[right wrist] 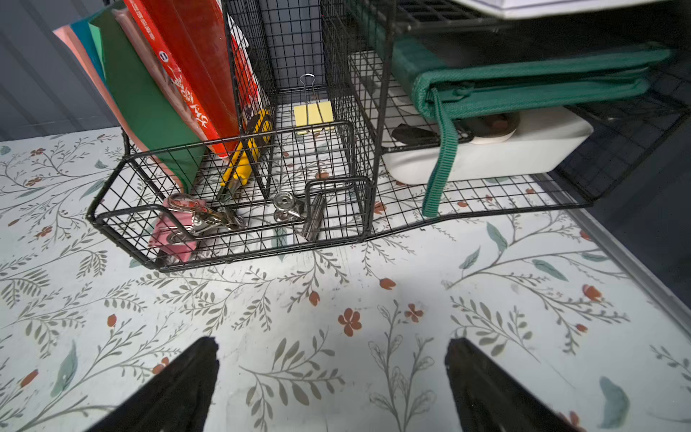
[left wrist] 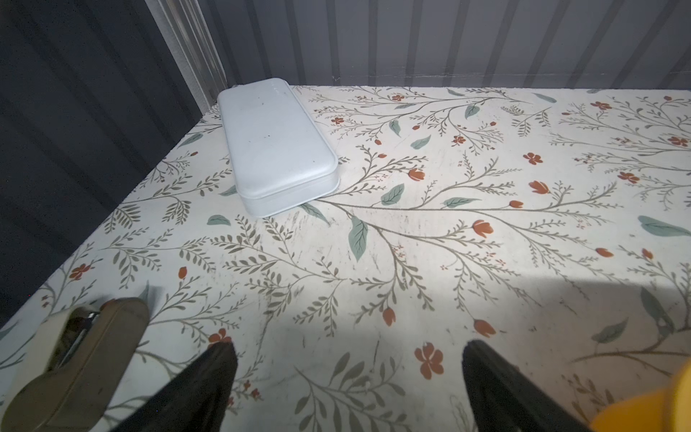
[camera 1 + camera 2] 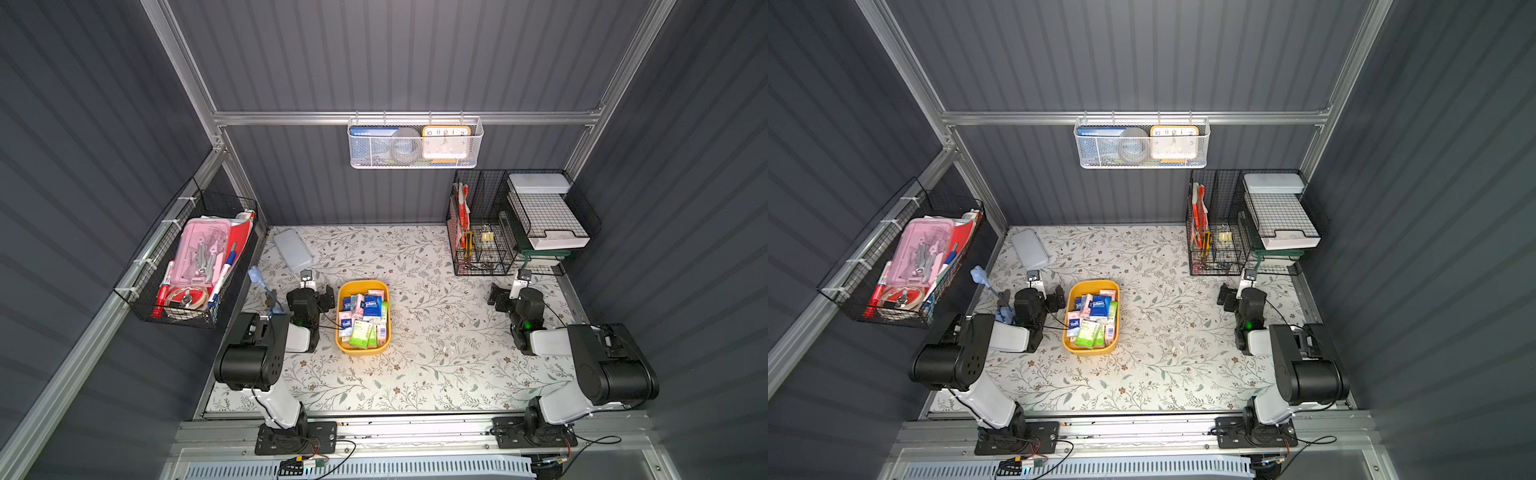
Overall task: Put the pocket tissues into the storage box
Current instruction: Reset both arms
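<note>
The storage box [image 3: 362,284] [image 3: 1094,283] is a yellow tub on the floral table, left of centre in both top views. The pocket tissues [image 3: 365,318] [image 3: 1096,318], in green, dark blue, pink and light blue, lie packed inside it. My left gripper [image 3: 309,291] [image 2: 347,351] hovers low just left of the box, open and empty, pointing at the back wall. A yellow corner of the box [image 2: 650,411] shows beside it in the left wrist view. My right gripper [image 3: 514,291] [image 1: 331,348] is far to the right, open and empty, over bare table.
A flat grey-blue case [image 3: 293,250] [image 2: 276,146] lies at the back left. A black wire organiser [image 3: 482,232] [image 1: 239,209] with folders and clips stands just beyond the right gripper. An olive stapler-like object [image 2: 74,359] sits left of the left gripper. A wire basket [image 3: 187,266] hangs on the left wall.
</note>
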